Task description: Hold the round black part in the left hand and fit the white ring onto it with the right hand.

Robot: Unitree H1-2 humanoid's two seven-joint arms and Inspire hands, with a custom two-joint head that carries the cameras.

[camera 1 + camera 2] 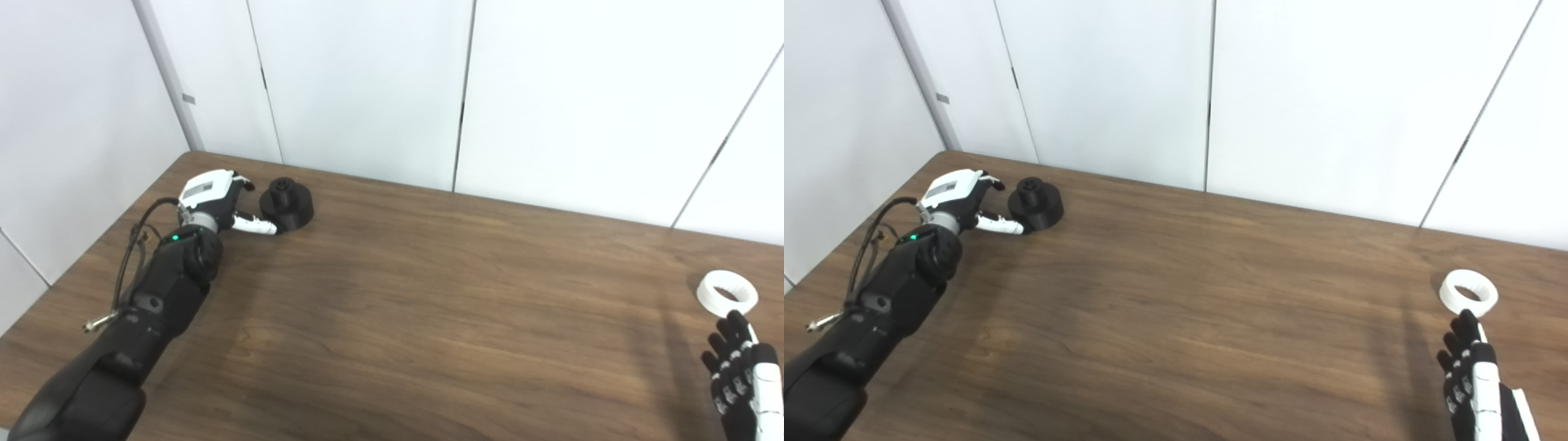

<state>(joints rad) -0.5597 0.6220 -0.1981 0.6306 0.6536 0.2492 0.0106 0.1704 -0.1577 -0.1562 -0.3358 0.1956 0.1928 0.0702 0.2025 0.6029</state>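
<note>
The round black part (286, 203) stands on the brown table (429, 294) at the far left, a small hub on top of it. My left hand (215, 201) is right beside it on its left, open, with the thumb reaching along the part's near side and the fingers toward its far side; nothing is lifted. The white ring (727, 292) lies flat near the table's right edge. My right hand (738, 367) hovers just in front of the ring, open, fingers spread and pointing at it, fingertips almost at its near rim.
White wall panels (367, 86) stand right behind the table's far edge and along its left side. Cables (131, 245) loop off my left forearm. A wide stretch of bare wood separates the two objects.
</note>
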